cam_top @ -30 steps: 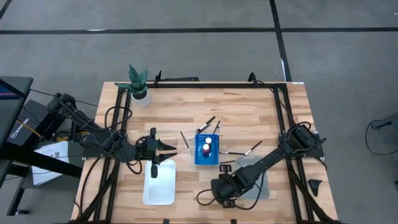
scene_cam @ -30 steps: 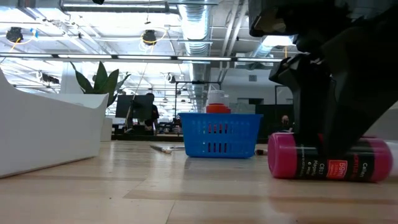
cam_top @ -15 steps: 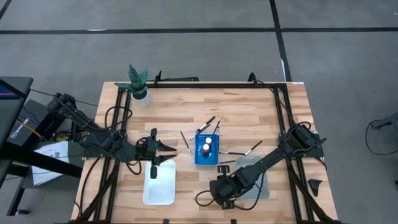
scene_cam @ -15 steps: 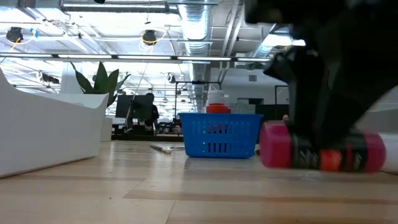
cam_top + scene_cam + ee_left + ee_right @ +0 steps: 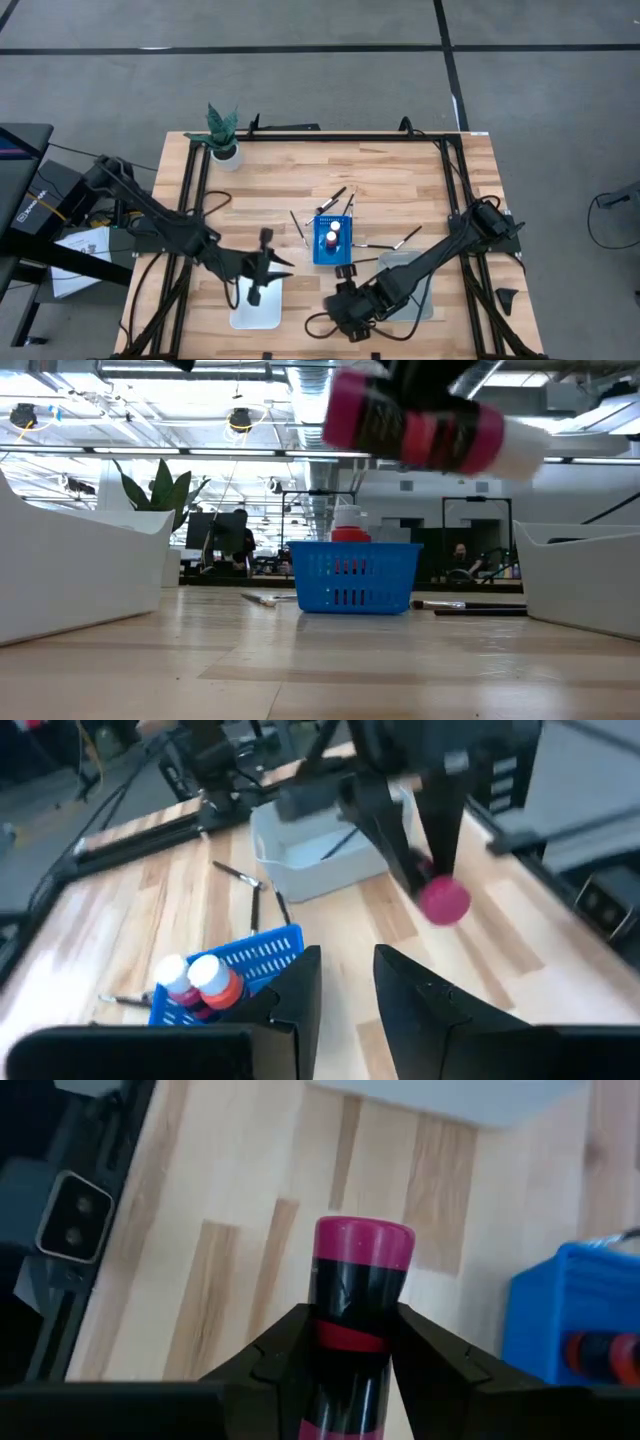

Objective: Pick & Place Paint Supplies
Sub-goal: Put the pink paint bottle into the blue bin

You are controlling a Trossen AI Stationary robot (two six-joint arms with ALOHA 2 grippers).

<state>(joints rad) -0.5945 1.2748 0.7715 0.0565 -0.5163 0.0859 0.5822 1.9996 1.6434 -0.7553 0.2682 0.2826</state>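
Note:
My right gripper (image 5: 340, 300) is shut on a pink paint bottle (image 5: 420, 432) with a black label and white cap, held high above the table's near middle. In the left wrist view the bottle's pink bottom end (image 5: 443, 900) shows below the right fingers. My left gripper (image 5: 265, 272) hovers open over the white tray (image 5: 255, 305), with nothing between its fingers (image 5: 300, 990). Two red bottles (image 5: 200, 980) stand in the blue rack (image 5: 332, 240). Thin dark brushes (image 5: 335, 195) lie on the wood around the rack. My right gripper pinches the bottle's black-labelled body (image 5: 350, 1315) between its two fingers (image 5: 285, 1350), which lie across the bottle and come slanting down from above. The bottle is lifted clear of the table. It lies nearly level, its pink end (image 5: 362, 1245) beyond the fingers and its white cap (image 5: 520, 450) on the other side.
A grey tray (image 5: 410, 290) sits at the near right, behind my right arm. One brush (image 5: 470, 605) lies between the rack and that tray. A potted plant (image 5: 222, 135) stands at the far left corner. Bare wood lies between the two trays.
My right gripper has lifted the pink bottle from where it lay on the table to well above it, shifting a little toward the table's left edge. My left gripper has moved down and toward the near edge, over the white tray, rolling its wrist.

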